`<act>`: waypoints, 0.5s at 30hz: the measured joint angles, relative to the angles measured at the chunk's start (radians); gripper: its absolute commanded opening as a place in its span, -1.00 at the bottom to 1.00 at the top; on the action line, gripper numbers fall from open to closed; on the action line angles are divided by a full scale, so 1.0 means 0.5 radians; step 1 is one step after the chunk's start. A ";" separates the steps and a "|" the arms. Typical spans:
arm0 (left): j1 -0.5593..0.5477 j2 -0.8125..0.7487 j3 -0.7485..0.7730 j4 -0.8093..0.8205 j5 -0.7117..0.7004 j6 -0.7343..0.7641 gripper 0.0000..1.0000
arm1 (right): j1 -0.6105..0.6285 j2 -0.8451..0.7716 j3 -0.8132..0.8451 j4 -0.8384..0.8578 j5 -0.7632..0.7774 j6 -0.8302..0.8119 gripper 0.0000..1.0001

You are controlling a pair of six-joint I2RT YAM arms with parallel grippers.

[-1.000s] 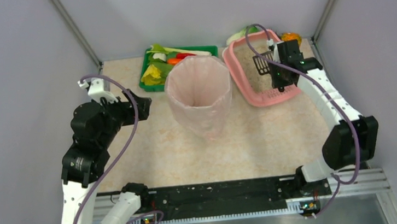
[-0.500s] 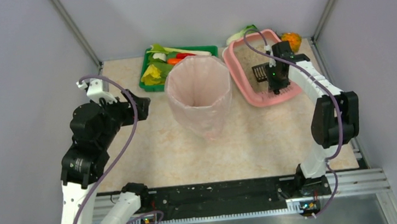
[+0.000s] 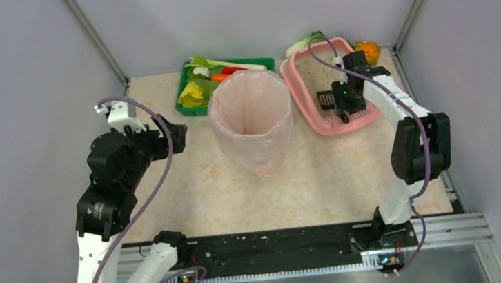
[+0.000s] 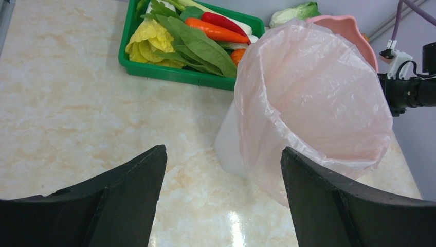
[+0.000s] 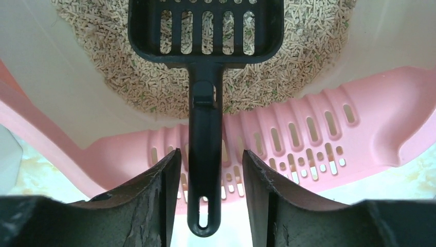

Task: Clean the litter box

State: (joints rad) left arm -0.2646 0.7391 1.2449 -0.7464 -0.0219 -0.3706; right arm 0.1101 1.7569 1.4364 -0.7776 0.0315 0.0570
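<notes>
Scoop being put down in the litter box; no waste visible in the bin.
Right end effector flanks the scoop handle over the litter box, far right on the tabletop; it is no longer clamped. Left end effector is spread, idle.

Reference: the bin, standing mid-table. Behind it and to its left, at the table's back edge — the vegetable tray, vegetables in it. Just right of the bin and slightly behind — the litter box, grate end nearest the arms. A scoop sits over the litter box, head over litter, handle over the grate, between the right gripper fingers. Left gripper: well left of the bin.
</notes>
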 measured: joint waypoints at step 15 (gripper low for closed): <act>0.000 -0.054 0.000 -0.036 -0.053 0.007 0.74 | -0.004 -0.554 0.034 -0.021 0.119 0.081 0.98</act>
State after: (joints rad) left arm -0.2646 0.7120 1.2449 -0.7643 -0.0486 -0.3672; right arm 0.1081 1.4799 1.4532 -0.7883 0.0910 0.0975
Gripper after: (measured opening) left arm 0.868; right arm 0.990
